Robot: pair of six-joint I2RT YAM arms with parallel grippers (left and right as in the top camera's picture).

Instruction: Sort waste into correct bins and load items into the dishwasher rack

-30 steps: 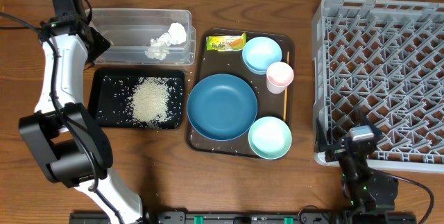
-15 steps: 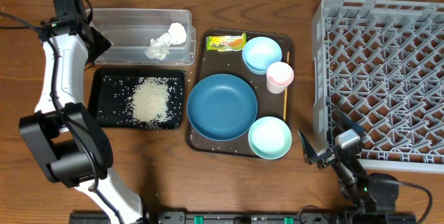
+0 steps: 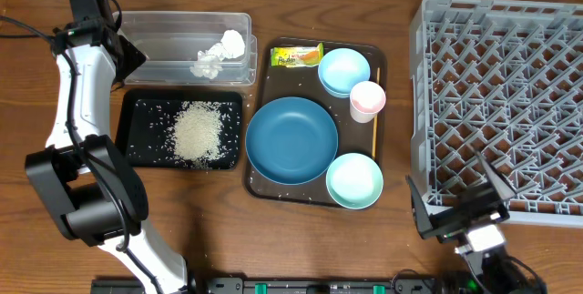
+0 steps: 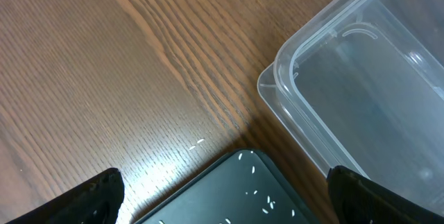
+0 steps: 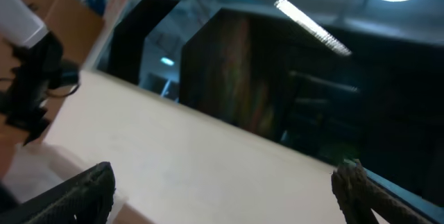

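At the far left of the table, the left claw (image 3: 130, 60) hovers over bare wood with its fingers spread wide and nothing between them. It hangs at the corner where the two bins meet, which looks like a handy spot for reaching either one.

Just to its right lies the clear tub (image 3: 173, 35), with the crumpled tissue (image 3: 219, 55) at the end farthest from the claw. Just below and to the right of the claw sits the black tray (image 3: 137, 103), holding the rice heap (image 3: 198, 133) with stray grains around it. Dry rubbish in one bin and food scraps in the other seems to be the reason for the split.

Well to the right of this claw, past the tub, the brown serving tray (image 3: 264, 185) keeps the rest together. On it are the snack wrapper (image 3: 296, 55), not yet binned, the dark blue plate (image 3: 291, 139), two pale blue bowls (image 3: 343, 69) (image 3: 355, 180), the pink-and-white cup (image 3: 367, 98) and the orange stick (image 3: 375, 135).

All of these lie to the left of the right claw (image 3: 455, 207). That claw is also wide apart and empty, and it is tilted upward, so its own camera sees the room rather than the table. It sits just beside the near left corner of the dishwasher rack (image 3: 501, 94). The rack holds nothing yet, so loading has probably not begun.
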